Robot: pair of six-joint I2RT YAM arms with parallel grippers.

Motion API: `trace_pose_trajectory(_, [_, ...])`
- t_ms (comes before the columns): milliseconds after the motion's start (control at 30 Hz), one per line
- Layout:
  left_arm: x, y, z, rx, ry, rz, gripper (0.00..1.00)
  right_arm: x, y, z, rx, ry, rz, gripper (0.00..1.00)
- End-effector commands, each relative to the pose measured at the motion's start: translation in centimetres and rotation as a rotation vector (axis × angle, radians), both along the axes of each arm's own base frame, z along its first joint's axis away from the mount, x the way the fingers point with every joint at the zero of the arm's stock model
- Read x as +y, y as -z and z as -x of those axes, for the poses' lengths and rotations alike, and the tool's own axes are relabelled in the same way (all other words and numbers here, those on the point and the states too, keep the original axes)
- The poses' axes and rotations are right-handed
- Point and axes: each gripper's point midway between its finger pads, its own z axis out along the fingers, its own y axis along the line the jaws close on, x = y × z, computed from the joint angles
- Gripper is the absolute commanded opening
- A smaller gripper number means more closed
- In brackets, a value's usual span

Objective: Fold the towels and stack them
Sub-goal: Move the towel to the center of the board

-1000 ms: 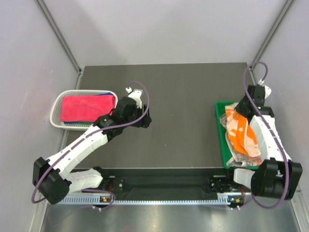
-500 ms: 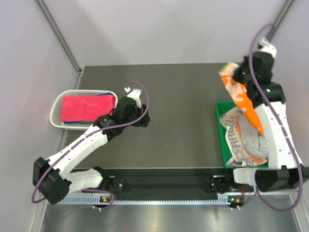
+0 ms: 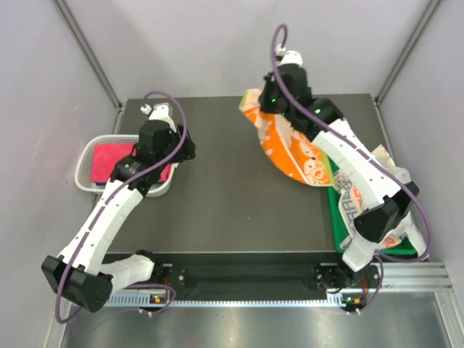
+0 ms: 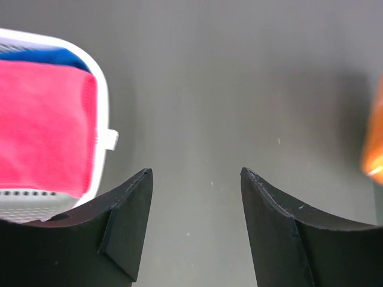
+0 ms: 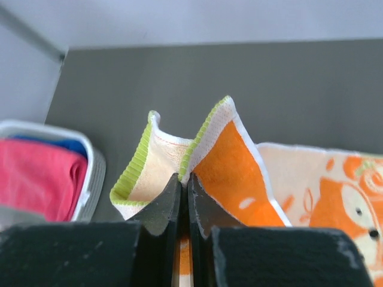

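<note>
Now right pincer (image 5: 184, 179) pinching orange towel (image 3: 290, 148) over table (image 3: 217, 196); left pincer (image 4: 196, 173) spread.

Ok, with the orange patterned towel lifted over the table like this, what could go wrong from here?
The right gripper pinches only a bunched, lime-edged corner of the orange patterned cloth towel; it could slip out. The towel's lower end hangs close to the green plastic tray holding the white letter-print towel, so it might snag and drag that.

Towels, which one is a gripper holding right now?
The orange patterned towel, pinched in the right gripper; the pink towel lies in the basket, the lettered one in the tray.
</note>
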Motion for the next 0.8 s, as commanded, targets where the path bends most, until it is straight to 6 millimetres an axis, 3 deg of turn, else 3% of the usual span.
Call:
trace_pose_trajectory(0, [2.1, -3.2, -0.2, -0.057, -0.072, 0.022, 0.65, 5.0, 1.0, 3.7, -0.011, -0.087, -0.021, 0.0])
trace_pose_trajectory(67, [2.3, -3.2, -0.4, -0.062, -0.09, 0.03, 0.65, 6.3, 2.6, 6.0, 0.009, -0.12, -0.026, 0.0])
trace_pose_trajectory(100, [2.5, -3.2, -0.4, -0.063, -0.104, 0.034, 0.65, 8.3, 6.2, 8.3, 0.053, -0.176, -0.005, 0.0])
trace_pose_trajectory(167, [2.8, -2.8, -0.6, -0.056, -0.117, 0.032, 0.65, 9.8, 7.9, 11.5, 0.079, -0.234, -0.034, 0.0])
trace_pose_trajectory(200, [2.7, -2.5, -0.7, -0.052, -0.118, 0.031, 0.65, 11.4, 11.3, 14.6, 0.123, -0.298, 0.005, 0.0])
trace_pose_trajectory(267, [2.4, -1.7, -0.8, -0.037, -0.101, 0.033, 0.65, 12.6, 13.3, 18.2, 0.166, -0.36, -0.001, 0.0])
trace_pose_trajectory(300, [2.1, -1.2, -1.0, -0.026, -0.09, 0.035, 0.65, 13.9, 15.8, 21.6, 0.198, -0.437, 0.022, 0.0])
trace_pose_trajectory(367, [1.0, 0.7, -1.2, 0.013, -0.041, 0.048, 0.65, 15.1, 17.8, 25.5, 0.241, -0.516, 0.031, 0.0])
trace_pose_trajectory(400, [0.4, 1.1, -1.6, 0.011, -0.016, 0.058, 0.65, 15.9, 19.2, 29.1, 0.269, -0.592, 0.063, 0.0])
trace_pose_trajectory(467, [-1.4, 3.2, -2.0, 0.056, 0.056, 0.089, 0.64, 16.0, 20.9, 33.6, 0.292, -0.64, 0.129, 0.0])
trace_pose_trajectory(600, [-4.5, 7.1, -1.8, 0.166, 0.145, 0.107, 0.64, 14.2, 23.7, 39.3, 0.364, -0.663, 0.227, 0.03])
trace_pose_trajectory(700, [-6.5, 10.0, -1.6, 0.21, 0.172, 0.034, 0.65, 11.6, 25.5, 40.5, 0.421, -0.597, 0.25, 0.23])
trace_pose_trajectory(767, [-7.2, 12.5, -1.5, 0.271, 0.17, 0.02, 0.66, 10.0, 24.6, 39.9, 0.431, -0.529, 0.2, 0.39])
